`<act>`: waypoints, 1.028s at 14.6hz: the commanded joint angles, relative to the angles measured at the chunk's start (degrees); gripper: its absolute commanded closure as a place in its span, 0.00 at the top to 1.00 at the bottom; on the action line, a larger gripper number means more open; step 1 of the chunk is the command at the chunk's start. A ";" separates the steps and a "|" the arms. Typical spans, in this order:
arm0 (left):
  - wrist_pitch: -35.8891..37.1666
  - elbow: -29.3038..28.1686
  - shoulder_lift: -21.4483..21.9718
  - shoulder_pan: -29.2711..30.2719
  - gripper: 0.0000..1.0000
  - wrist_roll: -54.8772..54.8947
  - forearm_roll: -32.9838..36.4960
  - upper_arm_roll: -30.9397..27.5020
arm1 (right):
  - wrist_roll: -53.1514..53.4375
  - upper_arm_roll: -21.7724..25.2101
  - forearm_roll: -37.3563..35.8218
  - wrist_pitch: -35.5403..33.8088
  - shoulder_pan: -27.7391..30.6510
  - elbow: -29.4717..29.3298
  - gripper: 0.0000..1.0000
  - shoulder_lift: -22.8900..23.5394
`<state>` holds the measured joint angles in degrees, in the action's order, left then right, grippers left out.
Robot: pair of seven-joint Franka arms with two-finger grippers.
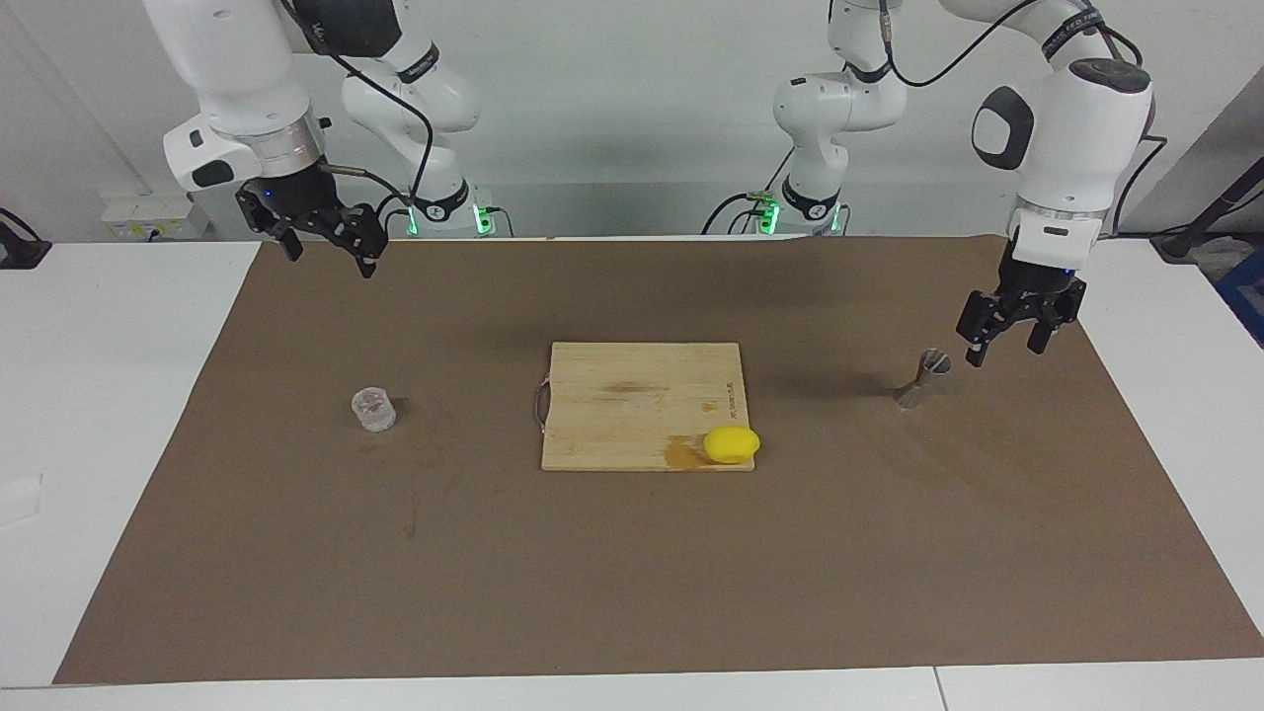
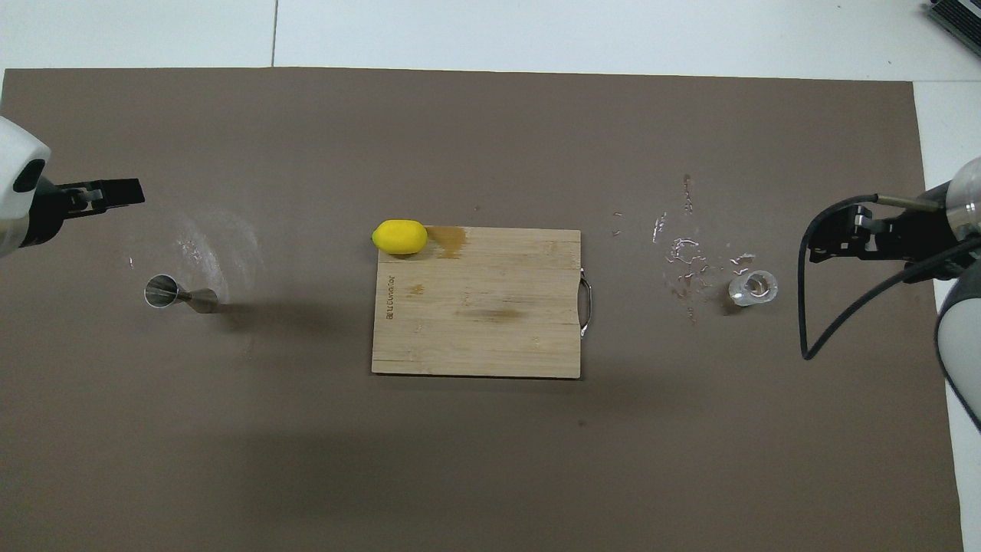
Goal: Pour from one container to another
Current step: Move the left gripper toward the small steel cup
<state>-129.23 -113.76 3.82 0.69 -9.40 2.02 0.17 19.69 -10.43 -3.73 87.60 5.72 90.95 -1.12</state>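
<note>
Glass first: we see the small clear tumbler (image 1: 373, 410) standing upright on the brown mat (image 1: 632, 592) toward the right arm's end of the table, well apart from the wooden cutting board (image 1: 632, 400) at the middle. We cannot tell whether any liquid is in it; in the overhead view shiny wet-looking droplets (image 2: 682, 257) lie scattered on the mat just beside it. The steel jigger (image 1: 924, 375) stands upright on its lower cone toward the left arm's end, its upper cone open to the ceiling; we cannot make out anything inside it. A yellow lemon (image 1: 732, 444) sits on the board's corner farthest from the robots, next to a darker stain on the wood.

Our right gripper (image 1: 326, 242) hangs in the air over the mat, holding nothing, fingers spread wide. Our left gripper (image 1: 1009, 336) hovers off to the side of the jigger, well above it and not touching, its fingers likewise parted and empty.
</note>
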 commanded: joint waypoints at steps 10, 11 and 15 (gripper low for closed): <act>10.92 1.34 1.45 0.19 1.00 -0.72 0.45 0.54 | -7.90 -0.29 0.48 2.13 1.05 1.07 1.00 -0.73; 11.63 1.26 1.62 0.19 1.00 -0.45 0.45 0.53 | -8.34 -0.38 0.56 2.22 1.05 0.89 1.00 -0.56; 11.63 0.47 1.89 2.02 1.00 11.81 -8.22 0.10 | -8.79 -0.64 2.23 1.78 0.96 0.63 1.00 -0.29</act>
<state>-118.85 -112.76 4.56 1.25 -5.10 -1.43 0.52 12.61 -10.77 -2.94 88.80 6.30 90.95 -1.10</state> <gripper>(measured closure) 0.000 0.000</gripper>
